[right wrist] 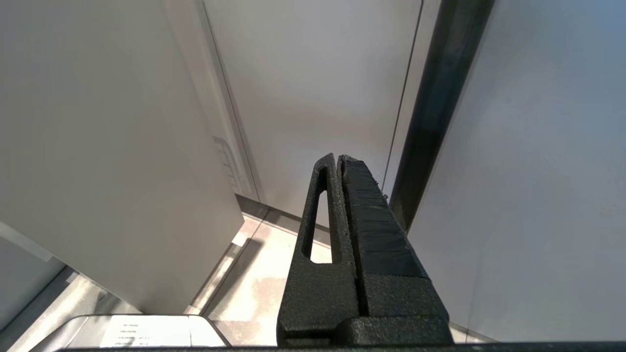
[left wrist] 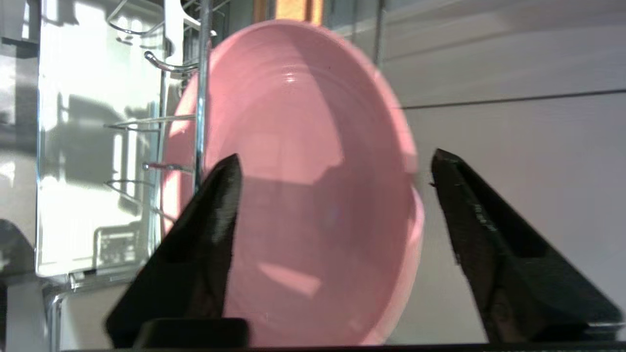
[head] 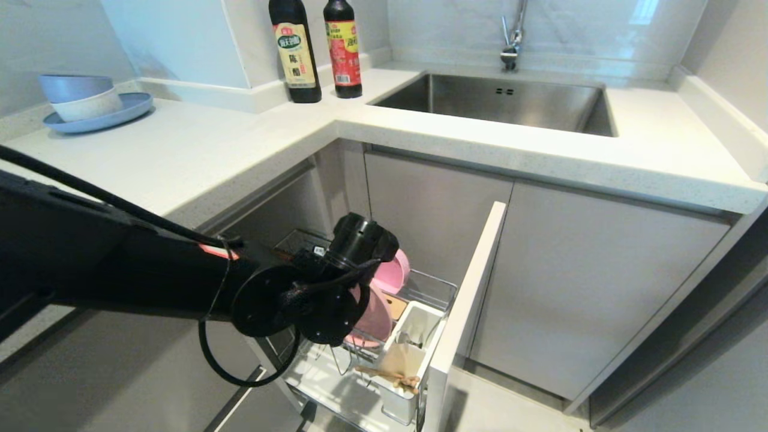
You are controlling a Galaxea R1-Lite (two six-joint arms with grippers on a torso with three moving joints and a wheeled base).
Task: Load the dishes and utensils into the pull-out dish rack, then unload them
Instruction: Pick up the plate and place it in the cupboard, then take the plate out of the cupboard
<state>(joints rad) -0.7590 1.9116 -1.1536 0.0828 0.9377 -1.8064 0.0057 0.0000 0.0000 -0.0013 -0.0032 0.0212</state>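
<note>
Left gripper point(left wrist: 335, 168) spread, its two fingers standing either side of the pink plate point(left wrist: 298, 186) without touching it; nothing is pinched. The plate stands on edge in the rack point(head: 429, 282), leaning against a chrome wire, directly ahead of the fingertips with its hollow face turned toward the hand. Its rim runs roughly parallel to the fingers, so a regrasp would likely need one finger in front of the face and one behind it. The pink bowl point(head: 393, 270) sits just beyond the hand, deeper in the rack. The chopsticks point(head: 390, 377) lie in the white cup point(head: 414, 348) to the far side of the plate from the arm; the spoon cannot be made out with certainty. Right gripper point(right wrist: 337, 161) pressed together, parked beside the cabinet doors, well away; the left arm is plainly the nearer.

Count: two plates, three bowls, one pair of chopsticks, one rack.
</note>
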